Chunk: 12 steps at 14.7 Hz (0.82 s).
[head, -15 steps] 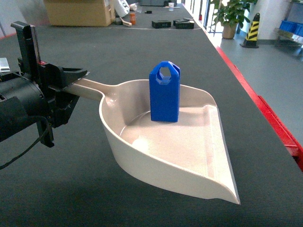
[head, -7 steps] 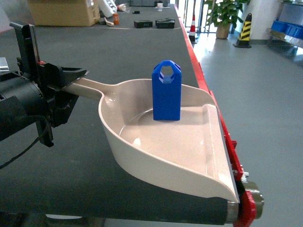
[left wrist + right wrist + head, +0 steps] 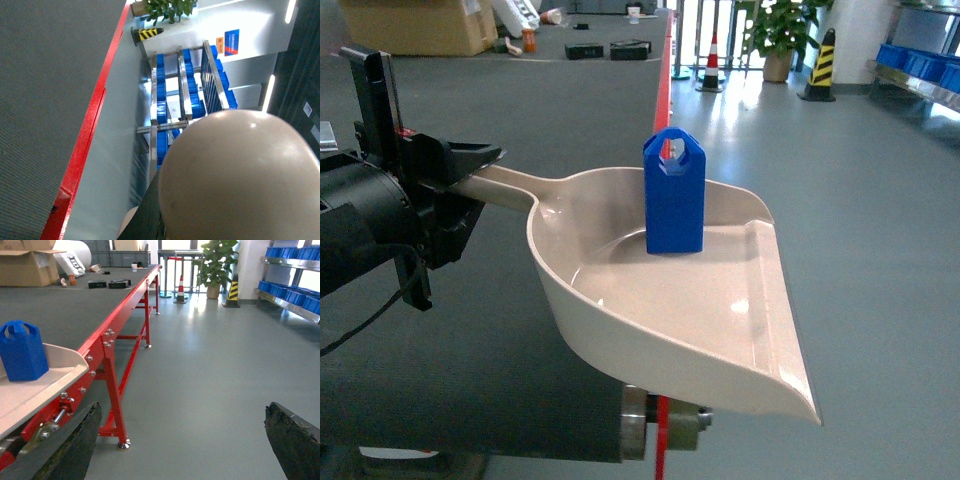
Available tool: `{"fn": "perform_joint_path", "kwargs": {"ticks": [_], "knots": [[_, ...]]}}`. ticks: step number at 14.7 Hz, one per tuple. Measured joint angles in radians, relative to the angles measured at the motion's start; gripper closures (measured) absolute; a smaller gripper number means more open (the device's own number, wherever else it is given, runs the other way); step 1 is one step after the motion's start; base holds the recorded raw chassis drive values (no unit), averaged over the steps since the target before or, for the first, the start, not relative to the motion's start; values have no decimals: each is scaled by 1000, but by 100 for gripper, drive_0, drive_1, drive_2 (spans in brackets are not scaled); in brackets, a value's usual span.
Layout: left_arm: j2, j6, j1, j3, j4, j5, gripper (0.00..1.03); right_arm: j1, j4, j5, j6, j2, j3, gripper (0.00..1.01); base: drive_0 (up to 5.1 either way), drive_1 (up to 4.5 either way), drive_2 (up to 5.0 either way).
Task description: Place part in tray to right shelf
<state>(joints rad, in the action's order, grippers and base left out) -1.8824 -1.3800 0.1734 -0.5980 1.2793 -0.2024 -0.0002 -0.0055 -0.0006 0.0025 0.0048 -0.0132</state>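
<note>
The blue part (image 3: 674,193) stands upright inside the beige tray (image 3: 760,330), near its back wall. My left gripper (image 3: 470,170) is shut on the tray's long handle (image 3: 505,185) and holds it level, with the front lip out past the belt table's red edge, over the floor. The left wrist view is filled only at the lower right by the beige tray. The right wrist view shows the part (image 3: 22,351) and the tray (image 3: 47,382) at the left. My right gripper (image 3: 182,410) hangs open and empty over the floor. Steel racks with blue crates (image 3: 290,292) stand far right; I cannot tell which is the right shelf.
The dark belt table (image 3: 520,90) with its red edge (image 3: 665,70) and end roller (image 3: 660,420) lies left and below. A cardboard box (image 3: 410,25) and small items sit at its far end. Traffic cones (image 3: 818,65), a potted plant (image 3: 775,30) and grey floor (image 3: 880,250) are to the right.
The view has swung to the right: the table has slid left and the floor now fills the right side. The tray, with the part still upright, now overhangs the table's end.
</note>
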Motion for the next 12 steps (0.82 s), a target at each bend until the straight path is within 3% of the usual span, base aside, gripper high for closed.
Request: {"fn": "perform_joint_path", "kwargs": {"ticks": [12], "knots": [[0,0,0,0,2,-3,87,0,4,0,0,0,0,3,502,-232,-232]]}}
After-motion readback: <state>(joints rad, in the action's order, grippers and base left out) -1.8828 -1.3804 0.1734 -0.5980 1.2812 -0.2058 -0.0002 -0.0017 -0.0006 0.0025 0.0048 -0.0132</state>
